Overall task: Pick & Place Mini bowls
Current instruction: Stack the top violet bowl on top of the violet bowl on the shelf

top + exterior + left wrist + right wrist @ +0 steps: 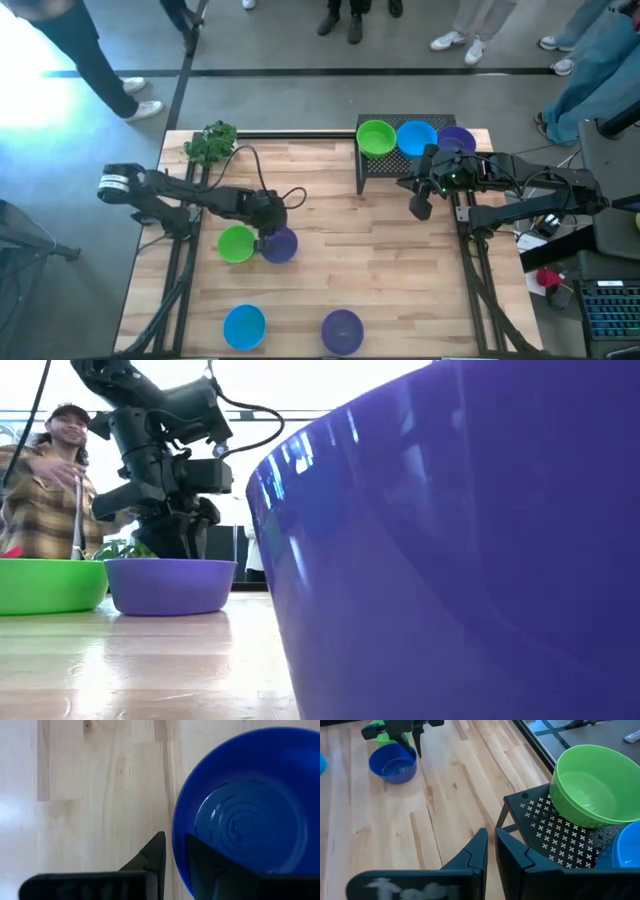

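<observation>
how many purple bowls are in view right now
3: one purple bowl on the black rack, one under the left gripper, one near the table's front edge.

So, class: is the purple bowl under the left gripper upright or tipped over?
Upright. The purple bowl sits flat on the table, its hollow facing up at the left gripper.

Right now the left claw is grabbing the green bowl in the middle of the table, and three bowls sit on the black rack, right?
Not quite. The left claw is at the purple bowl, not the green bowl beside it; the left wrist view shows one finger inside its rim and one outside. The high view shows the rest is right: three bowls sit on the black rack.
</observation>
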`<state>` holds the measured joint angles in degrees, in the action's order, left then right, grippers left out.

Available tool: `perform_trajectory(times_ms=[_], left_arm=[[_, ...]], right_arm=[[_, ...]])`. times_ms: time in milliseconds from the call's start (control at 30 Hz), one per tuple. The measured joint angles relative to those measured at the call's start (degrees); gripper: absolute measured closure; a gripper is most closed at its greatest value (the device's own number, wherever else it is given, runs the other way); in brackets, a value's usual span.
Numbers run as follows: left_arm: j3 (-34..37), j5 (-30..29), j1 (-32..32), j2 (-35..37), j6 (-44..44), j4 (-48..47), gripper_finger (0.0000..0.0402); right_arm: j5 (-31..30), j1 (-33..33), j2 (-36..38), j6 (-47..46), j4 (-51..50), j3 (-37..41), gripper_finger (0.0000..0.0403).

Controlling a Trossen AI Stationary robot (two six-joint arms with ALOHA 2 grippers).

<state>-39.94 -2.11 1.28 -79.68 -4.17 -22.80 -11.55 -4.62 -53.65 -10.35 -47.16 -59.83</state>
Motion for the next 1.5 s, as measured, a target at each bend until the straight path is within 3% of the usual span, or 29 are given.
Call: perform_trajectory(times_ms=[267,567,700,1100,1300,1500], left_arm=[[-0.3,0.5,0.0,0.0,-1.1,0.4,0.0392],[-5.9,0.5,0.0,0.0,-0.4,2.4,0.0400],[-9.1,0.3,0.0,-1.3,-0.1,7.9,0.0400],[-29.4,1.2,0.2,-20.8,-3.5,8.2,0.0401],[-41.7,1.7,0.1,-28.8,-3.7,1.6,0.0401],[-48.6,3.5,0.2,-35.0,-3.4,-1.6,0.0401]], right_arm=[[-0.1,0.0,0.0,0.0,0.2,0.0,0.0371],[-0.1,0.0,0.0,0.2,0.2,0.0,0.0371],[-0.1,0.0,0.0,0.9,1.2,0.1,0.0371],[-0.1,0.0,0.0,1.3,1.9,0.1,0.0371],[0.0,0.0,0.0,1.3,1.9,0.1,0.0371],[0.0,0.0,0.0,1.3,1.9,0.1,0.0371]])
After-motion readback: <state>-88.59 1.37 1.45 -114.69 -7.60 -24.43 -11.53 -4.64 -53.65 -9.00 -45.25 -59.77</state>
